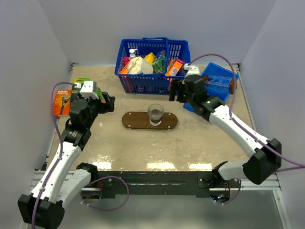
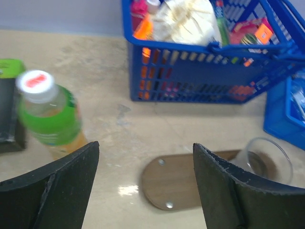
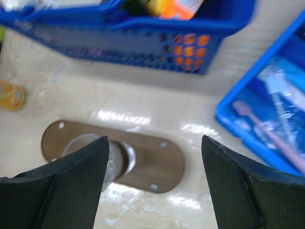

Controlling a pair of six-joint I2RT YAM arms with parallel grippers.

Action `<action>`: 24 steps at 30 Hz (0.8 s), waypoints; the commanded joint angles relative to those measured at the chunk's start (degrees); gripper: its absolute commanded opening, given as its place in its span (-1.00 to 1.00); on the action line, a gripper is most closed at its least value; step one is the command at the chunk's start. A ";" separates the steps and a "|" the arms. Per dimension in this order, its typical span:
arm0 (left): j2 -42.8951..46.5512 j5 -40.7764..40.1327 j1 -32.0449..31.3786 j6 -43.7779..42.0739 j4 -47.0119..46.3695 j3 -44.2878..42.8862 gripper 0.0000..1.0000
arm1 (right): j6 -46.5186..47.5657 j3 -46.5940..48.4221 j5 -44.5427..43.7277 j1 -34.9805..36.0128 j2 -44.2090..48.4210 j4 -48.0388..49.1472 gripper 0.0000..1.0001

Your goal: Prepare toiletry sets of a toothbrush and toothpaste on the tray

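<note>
Here the tray (image 1: 143, 121) lies flat in the middle of the table, its long side parallel to the near edge, and a clear glass (image 1: 155, 113) stands upright on it, a little right of its middle. The rest of the tray's top is bare wood. The left gripper (image 2: 145, 149) hangs above the table between the left edge and the tray; its two fingers are wide apart and there is nothing between them. Just beside it, toward the left edge, stands a green bottle (image 2: 50, 117) with a white cap, and an orange box (image 1: 62, 102) lies at the left edge itself. The right gripper (image 3: 155, 141) hovers over the right end of the tray, between the basket (image 1: 152, 80) and the bin (image 1: 220, 78); its fingers are also spread wide and grip nothing. The basket, full of mixed packets, sits at the middle of the far edge. The bin is in the far right corner, tilted to the table edges. In the right wrist view a toothbrush (image 3: 267, 134) in clear wrapping lies inside the bin, slanted, with paler blurred items beside it that I cannot identify.
</note>
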State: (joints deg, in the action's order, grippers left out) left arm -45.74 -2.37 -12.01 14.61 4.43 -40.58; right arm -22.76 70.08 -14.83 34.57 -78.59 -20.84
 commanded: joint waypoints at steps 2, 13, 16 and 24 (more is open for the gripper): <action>-7.25 -8.76 -14.59 11.12 2.78 -3.01 0.66 | 5.18 -2.23 5.25 -7.31 7.04 4.76 0.63; -26.93 -19.08 -28.86 26.61 12.98 -17.95 0.75 | 5.54 -6.36 7.01 -9.08 11.96 5.54 0.63; -30.11 -17.67 -28.86 27.75 13.24 -19.45 0.71 | 5.19 -7.59 7.71 -9.17 13.11 6.25 0.63; -39.24 -17.93 -29.21 26.87 19.99 -27.35 0.49 | 6.77 -10.05 6.48 -9.17 16.27 6.34 0.63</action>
State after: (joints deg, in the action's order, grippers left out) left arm -82.61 -18.57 -40.95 40.97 20.32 -62.72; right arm -17.61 60.69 -7.94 25.63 -64.90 -17.10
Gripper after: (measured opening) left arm 0.759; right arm 0.812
